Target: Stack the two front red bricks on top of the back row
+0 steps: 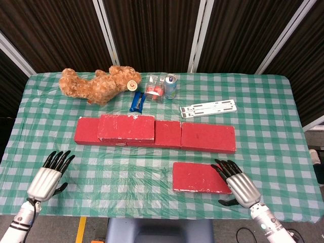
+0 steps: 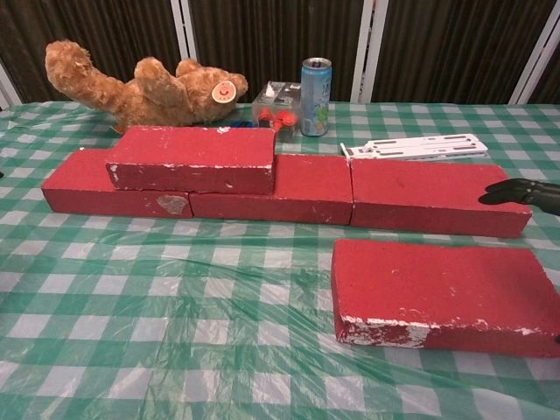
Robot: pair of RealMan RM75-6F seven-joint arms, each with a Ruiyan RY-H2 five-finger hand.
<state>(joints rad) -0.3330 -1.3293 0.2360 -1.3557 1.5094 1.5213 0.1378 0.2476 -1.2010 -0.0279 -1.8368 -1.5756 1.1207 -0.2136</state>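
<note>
One red brick (image 1: pixel 126 127) already sits on top of the back row (image 1: pixel 207 137), over its left end, while the other front brick (image 1: pixel 202 177) lies flat on the table (image 1: pixel 283 111) in front of the row's right end. From the head view I can see both of my hands: my left hand (image 1: pixel 46 178) hangs near the table's front left corner, well apart from the bricks, its fingers (image 1: pixel 59 159) spread and holding nothing; my right hand (image 1: pixel 240 186) is at the right end of the front brick, fingers apart and pointing over that brick's right edge, though I cannot tell whether they touch it. The chest view leaves my left hand out altogether and shows only dark fingertips (image 2: pixel 512 192) of my right hand coming in from the right edge, above the front brick's far right side. That lower view does show the stacked brick's chipped, white-scuffed front face and how it overlaps two bricks below. Behind the row lie a teddy bear (image 1: pixel 96 85), a drink can (image 1: pixel 170 86), a small clear box (image 1: pixel 154 87), a blue packet (image 1: pixel 136 102) and a white strip (image 1: pixel 208 108).
</note>
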